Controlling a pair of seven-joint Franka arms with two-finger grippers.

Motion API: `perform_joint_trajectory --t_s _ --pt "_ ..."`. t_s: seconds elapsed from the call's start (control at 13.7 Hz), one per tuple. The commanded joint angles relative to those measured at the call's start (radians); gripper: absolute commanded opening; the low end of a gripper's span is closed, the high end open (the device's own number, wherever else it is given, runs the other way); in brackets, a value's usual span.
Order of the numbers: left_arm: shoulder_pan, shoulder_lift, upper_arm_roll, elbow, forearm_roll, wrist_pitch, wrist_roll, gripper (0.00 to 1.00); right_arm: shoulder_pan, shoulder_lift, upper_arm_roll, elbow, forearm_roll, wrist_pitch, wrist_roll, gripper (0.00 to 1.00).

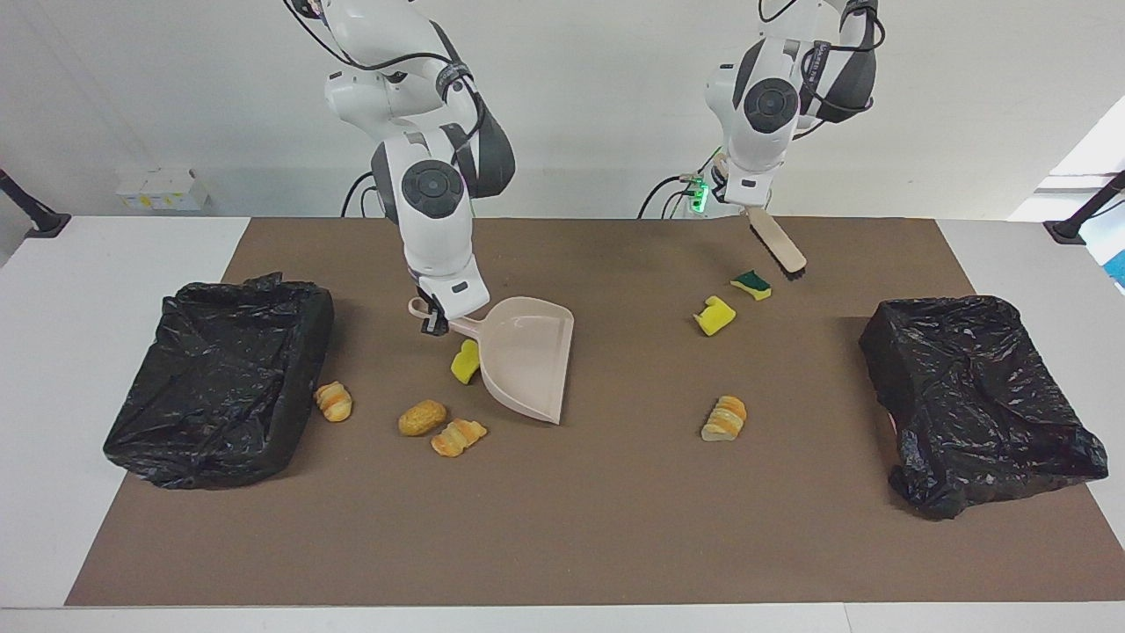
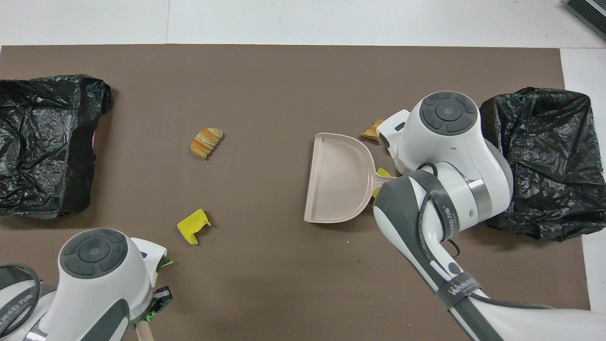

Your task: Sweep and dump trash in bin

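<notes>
In the overhead view the right arm's white wrist covers the right claw (image 1: 432,323), most of the striped golden-brown toy pastry (image 2: 371,132) beside the beige plastic dustpan (image 2: 338,177), and all but a sliver of the yellow sponge chunk (image 2: 383,172) by the dustpan's handle. Two more pastries near the black-bagged bin (image 2: 544,161) are fully hidden there. The left arm's wrist partly hides the left claw (image 1: 748,209) and covers the beige brush with black bristles (image 1: 778,244), leaving only the handle's tip at the bottom edge. The green-sided sponge piece (image 2: 165,262) barely peeks out.
</notes>
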Motion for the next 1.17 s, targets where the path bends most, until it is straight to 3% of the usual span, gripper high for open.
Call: perform_joint_trajectory --t_s 0.0,0.22,0.44,0.66,0.81,1.1 --pt "0.069 -0.017 -0.010 -0.056 0.007 0.057 -0.002 0.00 -0.004 -0.031 0.002 -0.052 -0.022 0.036 -0.072 0.00" --pt "0.059 0.003 -0.015 -0.162 -0.003 0.213 -0.034 0.00 0.012 -0.029 0.004 -0.118 -0.040 0.148 -0.134 0.00" --pt "0.034 0.022 -0.015 -0.173 -0.013 0.263 -0.020 0.00 0.042 -0.029 0.002 -0.144 -0.042 0.199 -0.135 0.00" --pt "0.025 0.059 -0.015 -0.155 -0.061 0.354 -0.014 0.00 0.042 -0.029 0.002 -0.144 -0.042 0.193 -0.133 0.00" --pt "-0.038 0.064 -0.013 -0.146 -0.062 0.382 0.074 0.00 0.042 -0.029 0.002 -0.141 -0.042 0.194 -0.132 0.00" --pt "-0.086 0.185 -0.016 -0.020 -0.075 0.462 0.118 0.00 0.042 -0.027 0.002 -0.140 -0.042 0.198 -0.130 0.00"
